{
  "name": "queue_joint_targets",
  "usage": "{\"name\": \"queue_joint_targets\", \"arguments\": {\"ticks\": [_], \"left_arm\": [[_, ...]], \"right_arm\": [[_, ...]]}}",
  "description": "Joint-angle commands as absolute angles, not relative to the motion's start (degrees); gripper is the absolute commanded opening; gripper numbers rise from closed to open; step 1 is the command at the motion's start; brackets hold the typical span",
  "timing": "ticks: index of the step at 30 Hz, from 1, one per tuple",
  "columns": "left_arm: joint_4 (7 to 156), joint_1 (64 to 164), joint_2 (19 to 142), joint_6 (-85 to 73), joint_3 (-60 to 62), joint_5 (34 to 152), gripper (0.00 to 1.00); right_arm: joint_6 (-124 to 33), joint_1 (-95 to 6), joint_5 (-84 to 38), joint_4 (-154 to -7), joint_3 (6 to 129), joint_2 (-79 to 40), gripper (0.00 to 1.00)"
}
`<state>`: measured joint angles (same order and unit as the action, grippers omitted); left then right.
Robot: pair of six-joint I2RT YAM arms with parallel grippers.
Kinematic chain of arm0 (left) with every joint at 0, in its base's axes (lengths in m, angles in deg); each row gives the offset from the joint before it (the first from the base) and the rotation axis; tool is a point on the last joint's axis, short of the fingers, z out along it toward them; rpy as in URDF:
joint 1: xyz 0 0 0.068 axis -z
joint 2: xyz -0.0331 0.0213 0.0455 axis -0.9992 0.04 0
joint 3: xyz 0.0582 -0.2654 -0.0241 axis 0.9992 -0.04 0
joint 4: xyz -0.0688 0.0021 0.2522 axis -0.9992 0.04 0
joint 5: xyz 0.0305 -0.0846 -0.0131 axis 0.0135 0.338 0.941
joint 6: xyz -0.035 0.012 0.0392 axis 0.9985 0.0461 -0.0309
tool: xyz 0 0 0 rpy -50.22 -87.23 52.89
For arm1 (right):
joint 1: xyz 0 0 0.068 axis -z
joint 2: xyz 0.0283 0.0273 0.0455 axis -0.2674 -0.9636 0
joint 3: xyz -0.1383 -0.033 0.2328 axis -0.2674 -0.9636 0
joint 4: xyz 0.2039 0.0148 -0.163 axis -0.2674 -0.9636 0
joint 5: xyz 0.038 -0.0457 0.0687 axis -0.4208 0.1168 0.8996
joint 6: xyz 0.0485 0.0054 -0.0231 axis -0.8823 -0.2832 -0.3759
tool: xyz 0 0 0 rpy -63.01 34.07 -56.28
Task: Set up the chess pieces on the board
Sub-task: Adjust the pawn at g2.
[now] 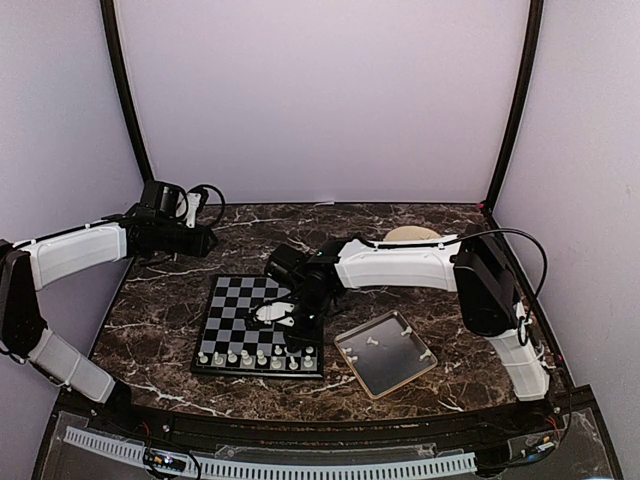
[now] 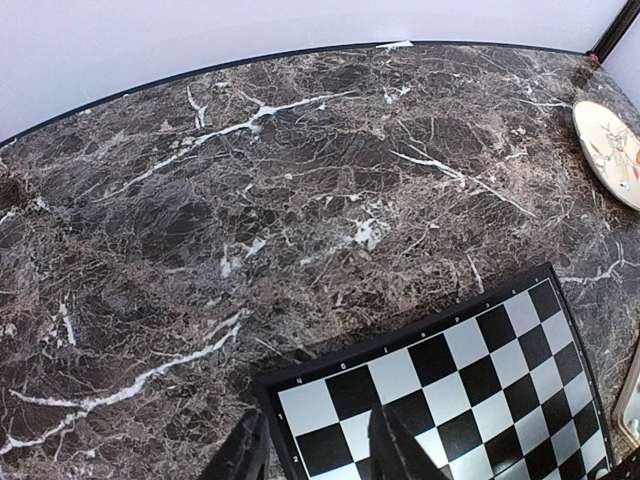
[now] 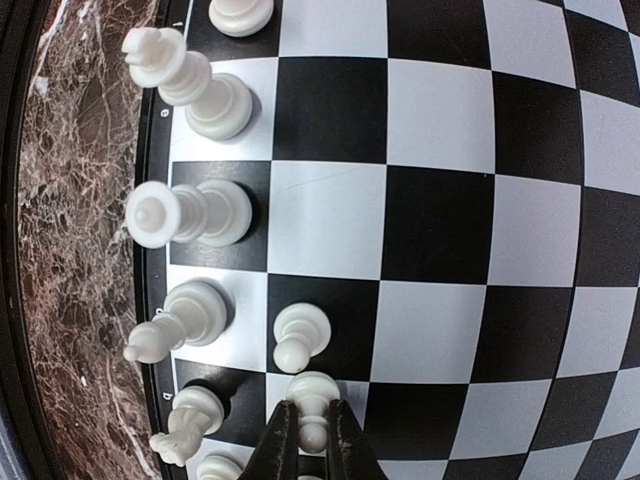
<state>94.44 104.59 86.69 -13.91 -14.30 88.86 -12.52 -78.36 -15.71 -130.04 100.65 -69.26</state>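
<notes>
**Here the right tool (image 3: 312, 430) grips a pawn (image 3: 311, 392) on the board (image 3: 440, 200)**

We see the right tool closed narrowly on this white pawn. Its two dark fingers press the pawn from both sides. The pawn stands upright in the second row from the board's edge. Just beside it, on the neighbour square, another pawn (image 3: 300, 335) stands free.

Most of the other chess pieces (image 3: 188, 215) stand in one line along that edge, all white. From above, this line is the near row of the board. A few more small white pieces are in the metal tray (image 1: 406, 379), just right of the board.

The left tool (image 2: 320, 455) is partly open and holds nothing. It hangs over the marble table (image 2: 250, 200), and a corner of the board shows between its fingers. A round plate (image 2: 610, 150) lies at the far right of the table.

On the black border of the board there are small white characters, but we cannot read them surely.
</notes>
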Motion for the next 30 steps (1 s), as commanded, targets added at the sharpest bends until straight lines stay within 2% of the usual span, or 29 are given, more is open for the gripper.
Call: {"name": "queue_joint_targets", "arguments": {"ticks": [1, 9, 19, 30], "left_arm": [[94.76, 104.5, 86.71, -14.06, -13.23, 89.78, 0.36], [94.99, 104.57, 87.07, -14.05, -13.04, 90.21, 0.36], [95.0, 104.57, 87.33, -14.05, -13.0, 90.45, 0.36], [95.0, 104.54, 87.42, -14.14, -12.91, 90.73, 0.36]], "right_arm": [[-11.72, -79.07, -17.49, -129.72, 99.3, -66.21, 0.1], [-11.23, -79.14, -18.72, -128.63, 96.22, -63.83, 0.11], [-11.34, -79.1, -17.49, -129.47, 98.87, -66.17, 0.13], [-11.59, -79.13, -17.34, -129.69, 99.43, -66.76, 0.2]]}}
